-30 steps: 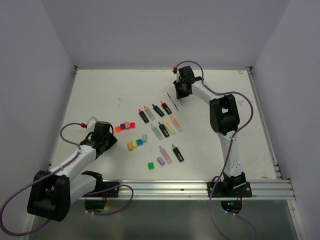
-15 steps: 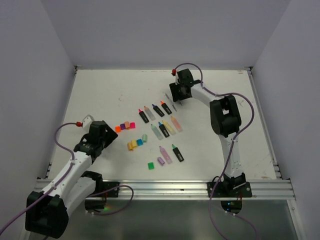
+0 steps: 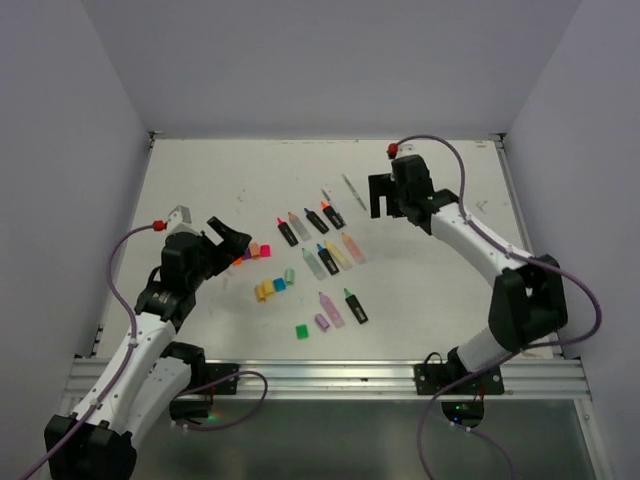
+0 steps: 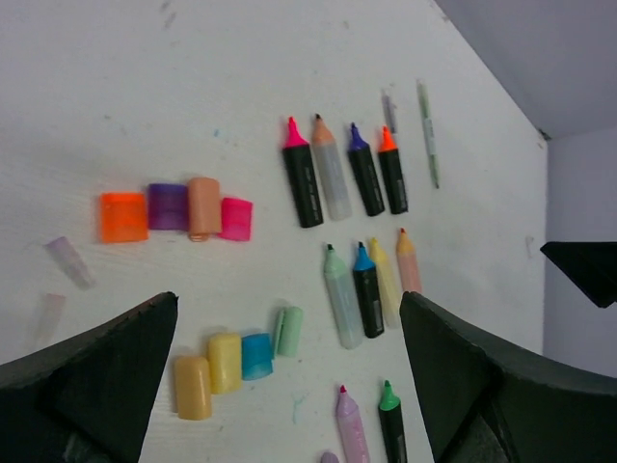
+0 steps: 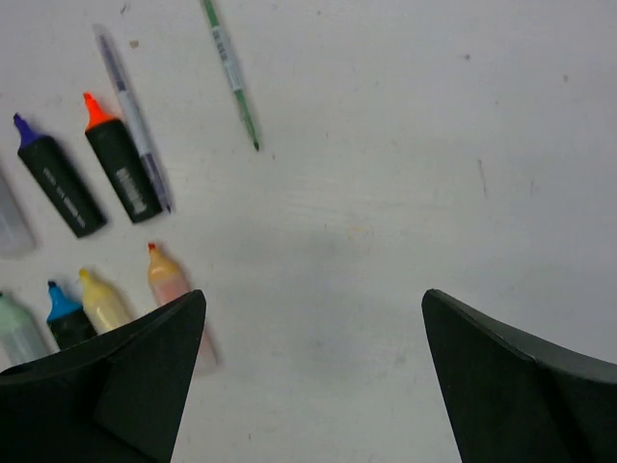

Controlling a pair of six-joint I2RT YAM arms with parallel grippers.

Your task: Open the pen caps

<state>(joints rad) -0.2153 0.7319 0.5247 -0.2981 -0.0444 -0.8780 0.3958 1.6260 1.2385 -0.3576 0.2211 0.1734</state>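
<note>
**A:** From overhead, how do the left jaws stand?

**B:** They are spread wide with nothing between them, over the worktop point(image 3: 190, 170). One row of pen caps point(image 3: 262, 250) lies right at their tips. A second row point(image 3: 271, 287) lies a little further out to one side. A green cap point(image 3: 301, 331) lies well apart from them.

**A:** And the right jaws?

**B:** Wide too, and empty. The uncapped highlighters point(image 3: 318, 240) lie off to their side, towards the other arm.

**A:** What about the left wrist view?

**B:** The dark jaws stand far apart at the bottom corners. Between them, close in, lie amber, yellow, blue point(image 4: 256, 355) and pale green caps, touching in a row. Beyond the left-hand jaw lie an orange cap point(image 4: 123, 216), then purple, peach and pink ones, also touching. The highlighters point(image 4: 335, 181) lie further ahead, tips bare.

**A:** And the right wrist?

**B:** The jaws are wide again, with only bare worktop and the blunt end of one highlighter between them. Beyond the left-hand jaw lie highlighters with bare tips, the orange-tipped one point(image 5: 120, 166) touching a thin grey pen point(image 5: 135, 121). A thin green pen point(image 5: 231, 72) lies just beside them.
</note>
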